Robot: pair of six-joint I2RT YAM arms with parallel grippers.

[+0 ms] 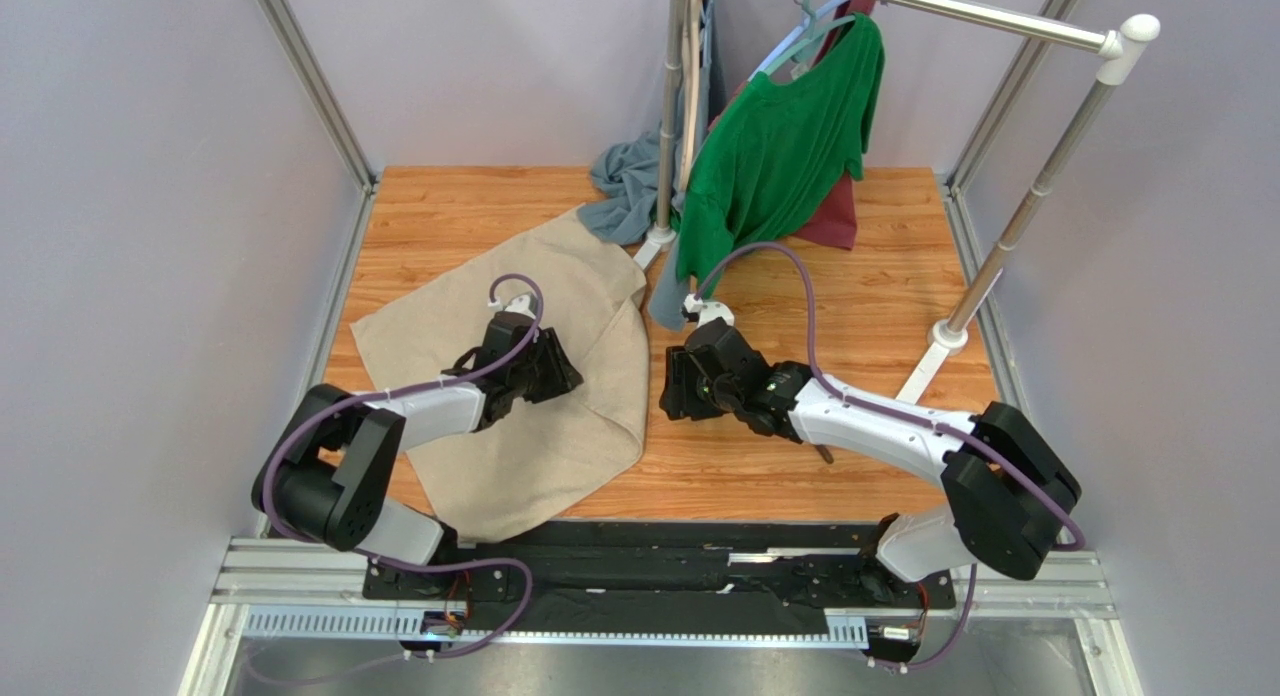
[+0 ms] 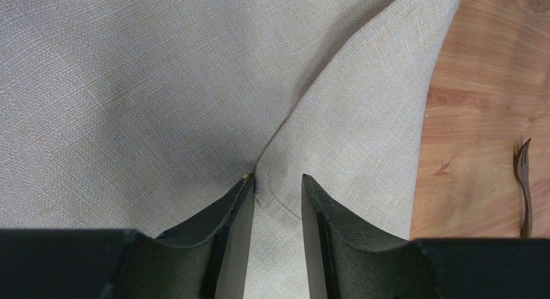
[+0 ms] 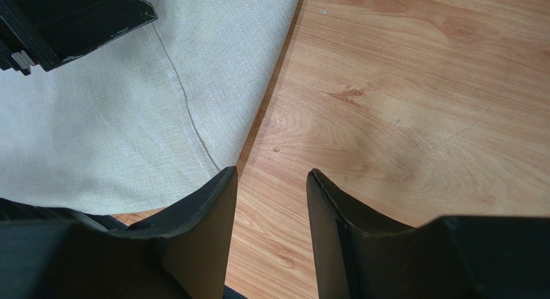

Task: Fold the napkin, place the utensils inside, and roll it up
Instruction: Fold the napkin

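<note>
Napkin [image 1: 436, 324] lay spread on the surface [image 1: 887, 276], its right side already folded over, judging by the overlapping layers in the left wrist view. Left gripper [image 2: 277, 180] stood over the napkin's middle, jaws apart with a narrow gap, tips down on the cloth astride a raised crease. Nothing was clamped that I could see. Likely reason: set to pinch that crease and lift a layer for the fold.

Right gripper [image 3: 271, 174] hung just off the napkin's right edge, jaws apart over bare wood, holding nothing. It was probably stationed to take that edge.

Fork [image 2: 524, 183] lay on the wood right of the napkin, apart from it. Only the left wrist view showed it plainly; overhead I could not pick it out. Right wrist view also showed the folded-over flap's edge running beside the napkin's edge.
</note>
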